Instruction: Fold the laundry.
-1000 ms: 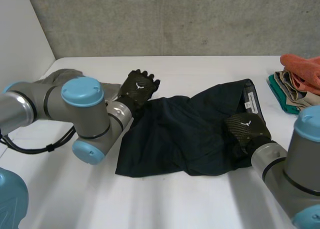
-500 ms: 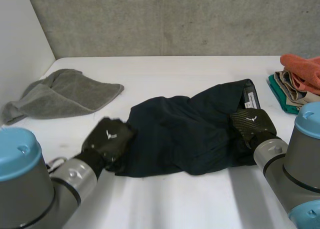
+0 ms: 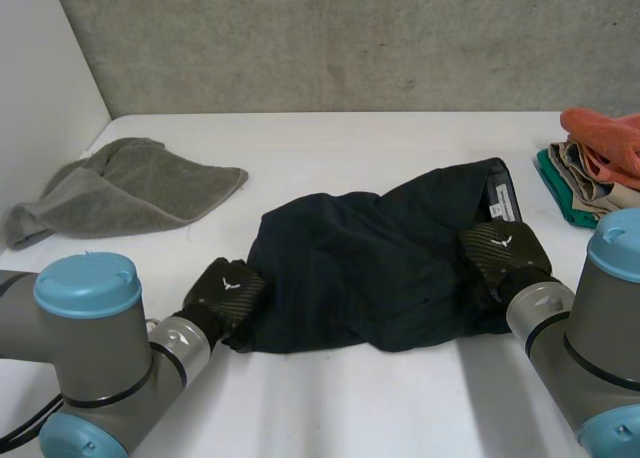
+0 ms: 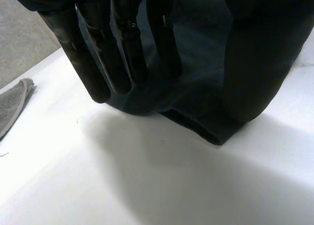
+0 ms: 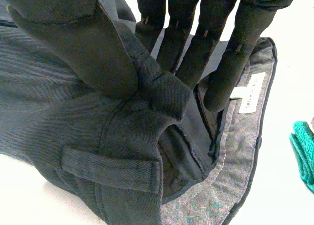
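A dark navy garment (image 3: 370, 268) with a waistband lies crumpled across the middle of the white table. My left hand (image 3: 228, 290) is at its near left corner. In the left wrist view, straight fingers (image 4: 98, 63) and the thumb close on the bunched hem (image 4: 196, 102). My right hand (image 3: 503, 248) sits at the garment's right end, on the waistband. In the right wrist view, its thumb (image 5: 88, 43) and fingers (image 5: 216, 53) pinch a fold of the waistband (image 5: 147, 92), next to the grey lining and white label (image 5: 250, 99).
A crumpled grey towel (image 3: 130, 188) lies at the far left of the table. A stack of folded clothes (image 3: 600, 163), orange on top and teal below, stands at the right edge. A concrete wall runs along the back.
My left arm swung from the garment's far left edge to its near left corner, and that hand closed on the hem. The right hand has hardly moved.
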You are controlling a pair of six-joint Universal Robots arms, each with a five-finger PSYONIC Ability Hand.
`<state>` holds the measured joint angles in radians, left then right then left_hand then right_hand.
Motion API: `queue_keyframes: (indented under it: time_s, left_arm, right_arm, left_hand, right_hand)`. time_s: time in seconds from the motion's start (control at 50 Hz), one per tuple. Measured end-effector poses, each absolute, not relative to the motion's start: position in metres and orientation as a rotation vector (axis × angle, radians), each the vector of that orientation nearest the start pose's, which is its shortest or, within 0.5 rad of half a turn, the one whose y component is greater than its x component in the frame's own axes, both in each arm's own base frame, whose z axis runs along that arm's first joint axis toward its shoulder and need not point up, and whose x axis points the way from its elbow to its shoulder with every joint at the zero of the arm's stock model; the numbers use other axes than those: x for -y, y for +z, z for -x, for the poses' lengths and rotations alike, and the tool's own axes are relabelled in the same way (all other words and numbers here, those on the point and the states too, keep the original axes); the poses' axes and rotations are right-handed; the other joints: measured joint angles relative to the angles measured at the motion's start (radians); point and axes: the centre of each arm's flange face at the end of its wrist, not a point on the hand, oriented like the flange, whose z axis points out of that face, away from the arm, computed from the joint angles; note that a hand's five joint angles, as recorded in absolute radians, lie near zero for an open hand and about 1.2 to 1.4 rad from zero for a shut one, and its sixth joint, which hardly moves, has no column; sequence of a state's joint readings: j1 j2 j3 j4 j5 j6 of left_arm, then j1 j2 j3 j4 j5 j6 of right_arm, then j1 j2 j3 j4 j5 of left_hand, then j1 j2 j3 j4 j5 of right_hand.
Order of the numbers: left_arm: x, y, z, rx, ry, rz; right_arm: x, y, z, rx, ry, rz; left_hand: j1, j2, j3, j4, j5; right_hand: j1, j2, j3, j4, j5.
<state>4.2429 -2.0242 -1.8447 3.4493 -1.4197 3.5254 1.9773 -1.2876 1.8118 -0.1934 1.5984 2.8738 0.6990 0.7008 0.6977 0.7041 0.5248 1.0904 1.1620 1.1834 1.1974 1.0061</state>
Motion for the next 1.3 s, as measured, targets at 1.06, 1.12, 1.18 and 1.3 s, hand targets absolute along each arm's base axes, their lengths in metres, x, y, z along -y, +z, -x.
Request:
queue_keyframes:
  time_s: [1.06,1.12,1.18,1.3]
  left_arm:
    - [0.305,0.3,0.297,-2.047,-2.484,-0.918]
    - [0.332,0.314,0.311,-1.895,-2.582,-0.903]
    - [0.351,0.348,0.318,-1.647,-2.747,-0.825]
    - [0.362,0.436,0.31,-1.002,-3.057,-0.447]
  right_arm:
    - [0.284,0.312,-0.261,-2.19,-2.042,1.226]
    - [0.311,0.321,-0.27,-2.076,-2.227,1.042]
    - [0.333,0.346,-0.276,-1.871,-2.452,0.8]
    - [0.352,0.407,-0.277,-1.327,-2.788,0.369]
  left_hand:
    - [0.448,0.498,0.498,0.498,0.431]
    - [0.448,0.498,0.498,0.498,0.431]
    - [0.448,0.499,0.498,0.498,0.431]
    - [0.448,0.499,0.498,0.498,0.431]
  right_hand:
    - [0.0,0.0,0.005,0.0,0.0]
    - [0.0,0.0,0.005,0.002,0.0]
    - [0.0,0.0,0.005,0.003,0.0]
    - [0.0,0.0,0.005,0.003,0.0]
